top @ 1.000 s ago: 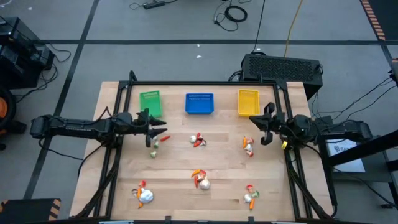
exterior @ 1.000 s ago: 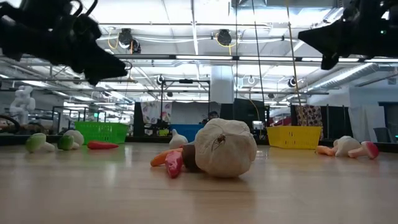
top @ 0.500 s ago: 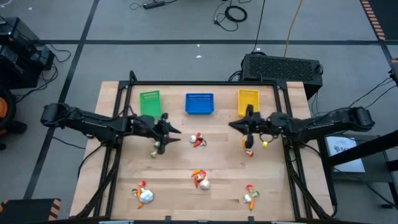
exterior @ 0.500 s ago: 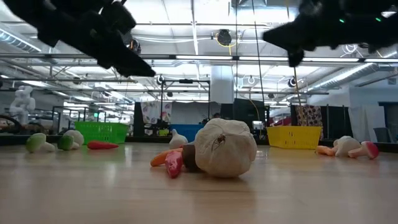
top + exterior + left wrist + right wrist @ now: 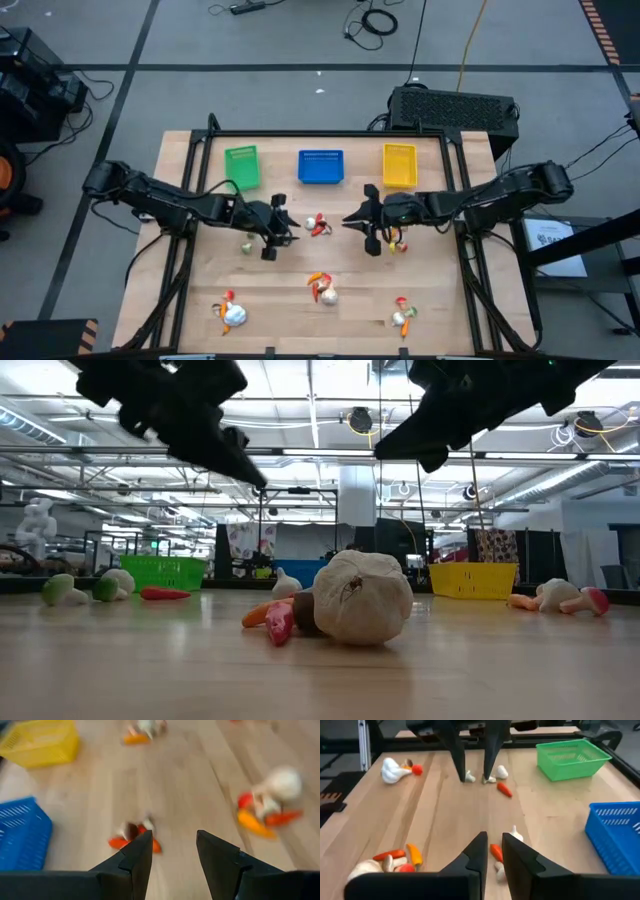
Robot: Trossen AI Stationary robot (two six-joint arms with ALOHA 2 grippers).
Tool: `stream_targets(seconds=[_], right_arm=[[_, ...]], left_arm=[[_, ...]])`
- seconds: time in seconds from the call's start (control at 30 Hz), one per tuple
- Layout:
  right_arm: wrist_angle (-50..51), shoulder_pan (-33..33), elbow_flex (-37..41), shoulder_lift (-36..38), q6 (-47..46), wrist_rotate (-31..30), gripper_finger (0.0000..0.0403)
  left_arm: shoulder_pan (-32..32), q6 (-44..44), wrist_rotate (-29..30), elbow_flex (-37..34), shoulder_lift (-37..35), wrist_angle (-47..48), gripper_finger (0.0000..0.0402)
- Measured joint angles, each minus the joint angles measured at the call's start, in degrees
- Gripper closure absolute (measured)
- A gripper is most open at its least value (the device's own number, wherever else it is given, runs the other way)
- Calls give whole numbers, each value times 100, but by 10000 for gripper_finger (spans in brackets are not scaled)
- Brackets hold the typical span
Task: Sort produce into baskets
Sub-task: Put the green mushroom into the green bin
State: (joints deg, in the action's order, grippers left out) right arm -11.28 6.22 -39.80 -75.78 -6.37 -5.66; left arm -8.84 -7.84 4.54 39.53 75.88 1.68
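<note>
Hands: my left hand (image 5: pixel 272 230) parted, empty; right hand (image 5: pixel 366 222) narrowly parted, empty. Small plastic toy vegetables (image 5: pixel 319 225) all on wooden counter (image 5: pixel 350 280); sorting barely begun.

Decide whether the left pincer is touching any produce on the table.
Apart. The low view shows the left pincer hanging well above the table, clear air beneath; its wrist view shows empty open fingers.

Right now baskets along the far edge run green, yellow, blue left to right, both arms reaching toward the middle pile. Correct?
Not quite: the order is green basket, blue basket, yellow basket. The high view shows blue in the middle. Left gripper and right gripper do flank the middle pile.
</note>
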Motion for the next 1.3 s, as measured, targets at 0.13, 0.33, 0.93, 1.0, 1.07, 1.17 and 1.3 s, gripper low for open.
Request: stream_targets(seconds=[0.13, 0.33, 0.93, 1.0, 1.07, 1.17, 1.3], right_arm=[[80, 150, -14, -38, 0, -21, 337], [93, 220, -14, -38, 276, -25, 324], [-66, -67, -12, -38, 900, -31, 318], [-51, -92, -12, -38, 900, -31, 318], [-48, -97, -12, -38, 900, -31, 318], [-47, -95, -12, -38, 900, -29, 318], [-47, -95, -12, -38, 900, -29, 318]], left_arm=[[-209, 178, 470, 65, 28, 1031, 208], [-463, 1507, 631, 736, 4, 2820, 171], [-1127, 3457, -52, 832, 6, 4872, 166], [-1191, 3453, -11, 694, 6, 4718, 166], [-1233, 3451, -5, 514, 6, 4548, 166], [-1230, 3454, -55, 242, 6, 4438, 166], [-1235, 3452, -88, -13, 6, 4368, 166]])
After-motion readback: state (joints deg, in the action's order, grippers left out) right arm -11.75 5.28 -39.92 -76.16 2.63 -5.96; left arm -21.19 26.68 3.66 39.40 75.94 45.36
